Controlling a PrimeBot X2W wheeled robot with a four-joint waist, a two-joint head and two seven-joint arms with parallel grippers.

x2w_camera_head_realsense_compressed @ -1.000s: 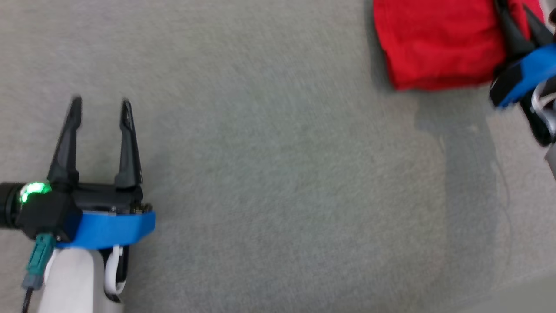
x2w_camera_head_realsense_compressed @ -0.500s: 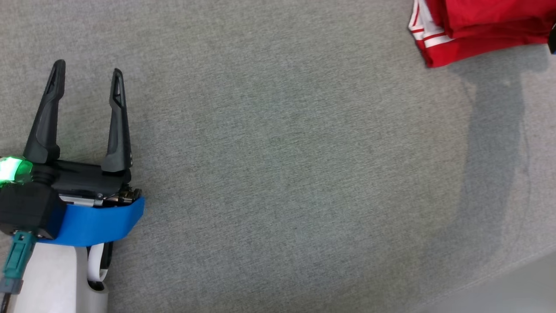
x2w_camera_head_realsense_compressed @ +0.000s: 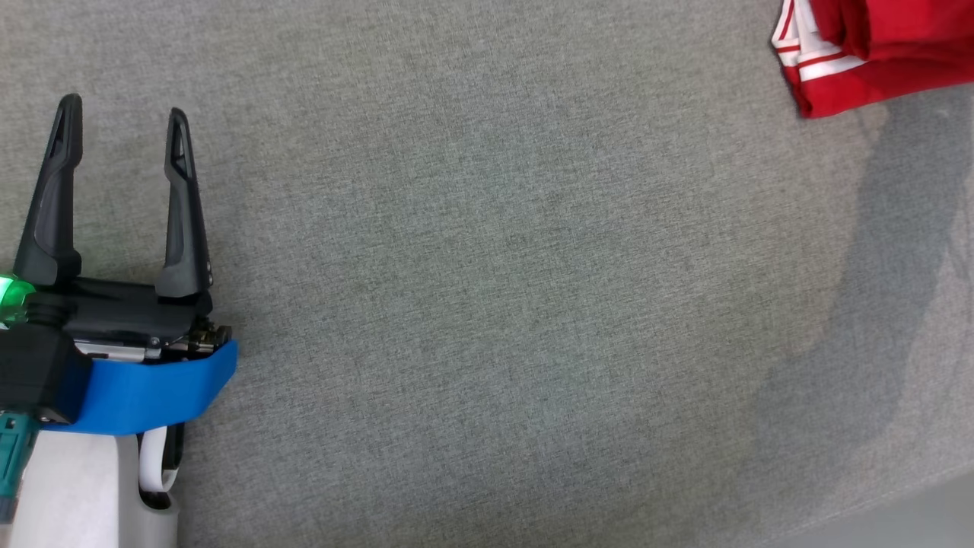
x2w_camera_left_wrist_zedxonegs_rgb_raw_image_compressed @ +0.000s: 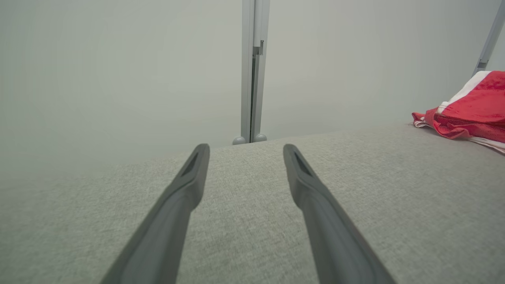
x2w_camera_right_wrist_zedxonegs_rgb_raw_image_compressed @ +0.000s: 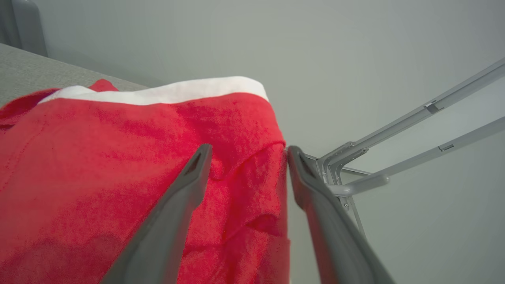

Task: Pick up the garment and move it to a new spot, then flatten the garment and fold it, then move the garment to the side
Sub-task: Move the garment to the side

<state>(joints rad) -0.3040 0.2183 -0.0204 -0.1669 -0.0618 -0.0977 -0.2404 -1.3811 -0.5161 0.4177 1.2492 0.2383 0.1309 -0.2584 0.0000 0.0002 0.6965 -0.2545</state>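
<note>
The folded red garment with white trim [x2w_camera_head_realsense_compressed: 875, 53] lies at the upper right of the head view on the grey surface [x2w_camera_head_realsense_compressed: 487, 304]. The right hand [x2w_camera_right_wrist_zedxonegs_rgb_raw_image_compressed: 247, 152] is wide open close over it and grips nothing, while the left hand [x2w_camera_head_realsense_compressed: 122, 114], equally open and empty, hovers at the lower left, well apart. The garment looks set aside, so the right hand should lift straight off, lest a finger snag the fold.
</note>
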